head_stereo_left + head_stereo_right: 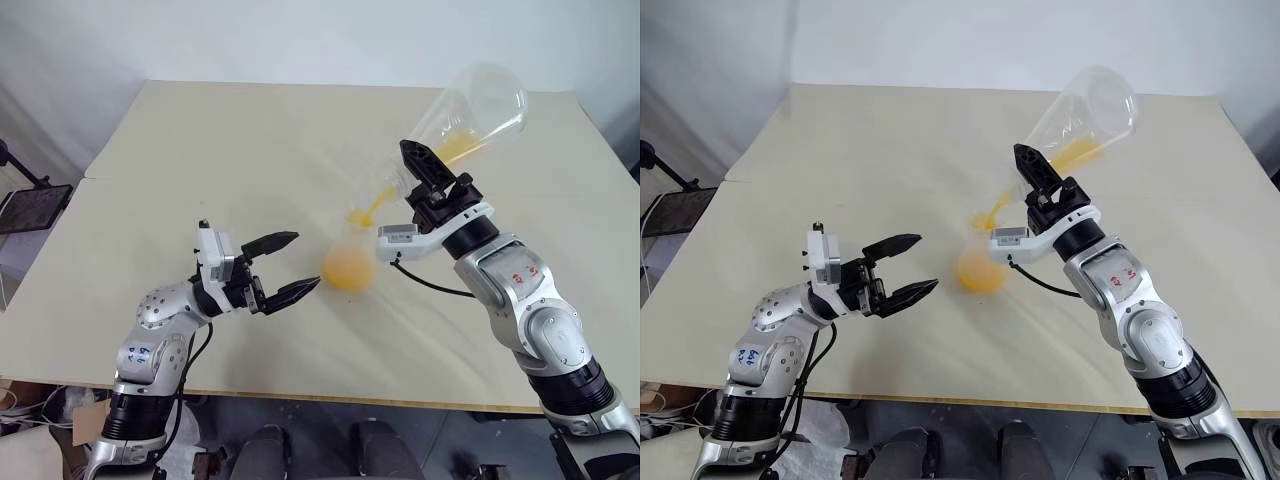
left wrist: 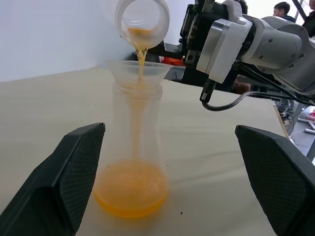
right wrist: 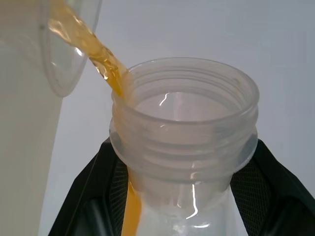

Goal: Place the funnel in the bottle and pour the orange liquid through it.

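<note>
The bottle (image 1: pixel 347 262) stands upright on the table with the clear funnel (image 1: pixel 357 216) in its neck. Orange liquid (image 2: pixel 132 192) pools in the bottle's base. My right gripper (image 1: pixel 408 172) is shut on the neck of a second clear flask (image 1: pixel 482 103), tilted mouth-down over the funnel. A thin orange stream (image 2: pixel 141 51) runs from that flask's mouth (image 3: pixel 184 105) into the funnel, and more orange liquid (image 1: pixel 460 150) lies along its lower wall. My left gripper (image 1: pixel 306 262) is open just left of the bottle, touching nothing; its fingers (image 2: pixel 74 177) flank the bottle's base.
The beige table (image 1: pixel 200 160) stretches wide on all sides, with its front edge (image 1: pixel 300 396) close below my arms. A black stand (image 1: pixel 35 206) sits off the table at the far left. A black cable (image 1: pixel 435 285) hangs from my right wrist.
</note>
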You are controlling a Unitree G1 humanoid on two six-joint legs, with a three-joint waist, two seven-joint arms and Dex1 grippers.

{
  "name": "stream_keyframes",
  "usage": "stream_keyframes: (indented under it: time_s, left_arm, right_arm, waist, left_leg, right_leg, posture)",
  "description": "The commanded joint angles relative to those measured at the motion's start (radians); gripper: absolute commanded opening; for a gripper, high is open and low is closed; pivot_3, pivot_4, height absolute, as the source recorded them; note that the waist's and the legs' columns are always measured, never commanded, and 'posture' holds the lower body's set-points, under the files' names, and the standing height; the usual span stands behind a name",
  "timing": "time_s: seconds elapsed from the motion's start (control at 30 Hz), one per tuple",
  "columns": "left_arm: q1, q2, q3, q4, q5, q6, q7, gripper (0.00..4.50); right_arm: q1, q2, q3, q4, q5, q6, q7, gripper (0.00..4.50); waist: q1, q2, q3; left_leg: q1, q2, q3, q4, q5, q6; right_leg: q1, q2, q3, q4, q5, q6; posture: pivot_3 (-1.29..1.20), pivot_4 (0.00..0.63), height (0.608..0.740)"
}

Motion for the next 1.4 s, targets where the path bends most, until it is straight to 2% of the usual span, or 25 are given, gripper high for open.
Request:
stream_keyframes:
  time_s: [0.03, 1.4]
  left_arm:
    - [-0.011, -0.004, 0.005, -0.032, -0.015, -0.015, 0.001, 4.50]
    - [0.001, -0.049, -0.009, -0.029, 0.003, -0.033, 0.030, 4.50]
  right_arm:
    - [-0.023, 0.001, -0.034, -0.015, -0.009, -0.009, -0.026, 2.44]
    - [-0.033, -0.012, -0.054, -0.015, -0.013, -0.036, -0.028, 2.44]
  waist:
    - [0.000, 0.000, 0.000]
    - [-0.001, 0.000, 0.000]
  left_leg:
    - [0.000, 0.000, 0.000, 0.000, 0.000, 0.000]
    - [0.000, 0.000, 0.000, 0.000, 0.000, 0.000]
  right_leg:
    - [0.000, 0.000, 0.000, 0.000, 0.000, 0.000]
    - [0.000, 0.000, 0.000, 0.000, 0.000, 0.000]
  posture:
    - [0.00, 0.150, 0.740]
    - [0.00, 0.150, 0.740]
